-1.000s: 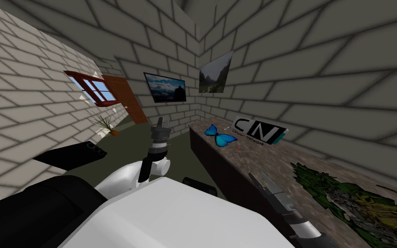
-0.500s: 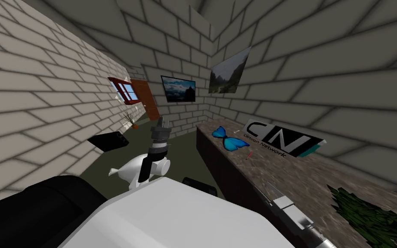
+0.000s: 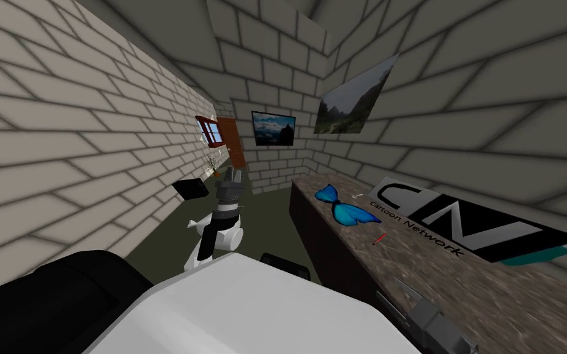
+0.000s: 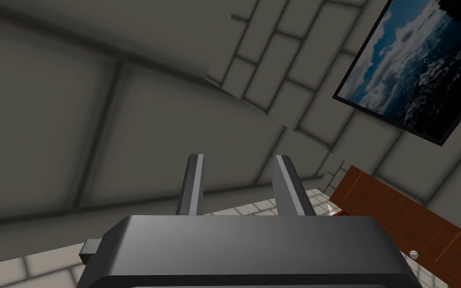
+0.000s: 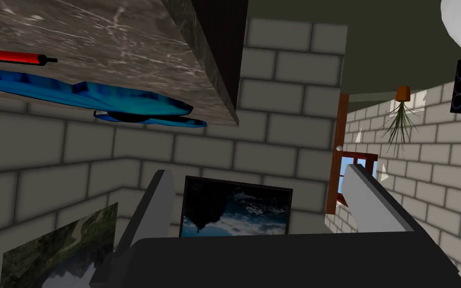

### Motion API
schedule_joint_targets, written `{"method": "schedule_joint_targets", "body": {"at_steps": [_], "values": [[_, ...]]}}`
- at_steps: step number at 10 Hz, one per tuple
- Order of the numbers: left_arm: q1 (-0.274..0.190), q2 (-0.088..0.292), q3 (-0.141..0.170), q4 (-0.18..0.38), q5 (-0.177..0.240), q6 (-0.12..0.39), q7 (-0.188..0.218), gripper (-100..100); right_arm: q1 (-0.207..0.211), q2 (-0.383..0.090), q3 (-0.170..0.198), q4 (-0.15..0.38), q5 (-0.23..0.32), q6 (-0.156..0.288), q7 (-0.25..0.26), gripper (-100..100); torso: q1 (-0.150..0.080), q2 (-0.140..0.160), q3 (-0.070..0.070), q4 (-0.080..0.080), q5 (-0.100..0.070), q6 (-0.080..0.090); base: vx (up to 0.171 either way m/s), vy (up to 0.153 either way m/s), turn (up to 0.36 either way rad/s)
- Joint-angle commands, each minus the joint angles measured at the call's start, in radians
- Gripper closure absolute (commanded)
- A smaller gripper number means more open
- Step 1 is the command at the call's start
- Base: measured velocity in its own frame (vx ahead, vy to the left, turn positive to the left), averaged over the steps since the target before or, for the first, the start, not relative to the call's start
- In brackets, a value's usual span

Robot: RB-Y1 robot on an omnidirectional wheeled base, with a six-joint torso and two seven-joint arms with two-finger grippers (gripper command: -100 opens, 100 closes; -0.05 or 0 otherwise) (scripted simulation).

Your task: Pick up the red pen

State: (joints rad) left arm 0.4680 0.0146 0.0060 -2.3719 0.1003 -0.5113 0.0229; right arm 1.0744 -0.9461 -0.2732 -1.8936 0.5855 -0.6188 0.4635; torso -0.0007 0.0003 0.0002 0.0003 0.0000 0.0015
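Note:
The red pen point(image 3: 379, 239) lies on the brown marbled counter point(image 3: 460, 289), just nearer me than a blue butterfly figure point(image 3: 340, 208). In the right wrist view the pen point(image 5: 9, 56) has a black tip and lies beside the butterfly point(image 5: 99, 97). My right gripper point(image 3: 406, 302) hovers low over the counter's near edge, well short of the pen. Its fingers point(image 5: 157, 205) are wide open and hold nothing. My left gripper point(image 3: 230, 176) is raised over the floor, left of the counter, its fingers point(image 4: 194, 185) apart and holding nothing.
A black and white "CN Cartoon Network" sign point(image 3: 460, 230) lies on the counter to the right of the pen. The counter's dark front point(image 3: 319, 246) drops to a green floor. A black speaker box point(image 3: 190, 188) and a potted plant point(image 3: 210, 166) stand by the left wall.
My base has turned and moved along the counter, so the pen, butterfly and sign look nearer and larger. The green mat has left the picture. My right gripper sits lower in the picture.

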Motion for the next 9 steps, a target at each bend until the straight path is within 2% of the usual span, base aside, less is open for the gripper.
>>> {"method": "schedule_joint_targets", "body": {"at_steps": [1,2,4,5,7,8,9], "values": [[0.0,0.0,0.0,0.0,0.0,0.0,0.0,0,0.042,-0.05,-0.019,0.014,0.045,-0.002,0.018,-100,0.0,0.0,0.0,0.0,0.0,0.0,-0.006,0.007,0.322],[0.0,0.0,0.0,0.0,0.0,0.0,0.0,0,0.042,-0.056,-0.019,0.014,0.045,-0.002,0.018,-100,0.0,0.0,0.0,0.0,0.0,-0.001,-0.004,-0.001,0.198],[0.0,0.0,0.0,0.0,0.0,0.0,0.0,0,0.098,-0.125,-0.045,0.047,0.112,-0.008,0.051,-100,0.0,0.0,0.0,0.0,0.0,-0.001,-0.005,0.001,0.355],[0.0,0.0,0.0,0.0,0.0,0.0,0.0,0,0.098,-0.138,-0.045,0.047,0.116,-0.008,0.051,-100,0.0,0.0,0.0,0.0,0.0,-0.001,-0.005,-0.01,0.263],[0.0,0.0,0.0,0.0,0.0,0.0,0.0,0,0.151,-0.208,-0.066,0.08,0.183,-0.012,0.082,-100,-0.001,-0.001,0.0,0.0,0.0,-0.001,-0.004,-0.013,0.392],[0.0,0.0,0.0,0.0,0.0,0.0,0.0,0,0.151,-0.216,-0.066,0.08,0.185,-0.012,0.082,-100,-0.002,-0.001,-0.001,0.0,-0.001,-0.001,-0.004,-0.022,0.172],[0.0,0.0,0.0,0.0,0.0,0.0,0.0,0,0.175,-0.253,-0.074,0.095,0.218,-0.014,0.097,-100,-0.002,-0.001,0.0,0.0,-0.001,0.0,-0.005,-0.013,0.356]]}}
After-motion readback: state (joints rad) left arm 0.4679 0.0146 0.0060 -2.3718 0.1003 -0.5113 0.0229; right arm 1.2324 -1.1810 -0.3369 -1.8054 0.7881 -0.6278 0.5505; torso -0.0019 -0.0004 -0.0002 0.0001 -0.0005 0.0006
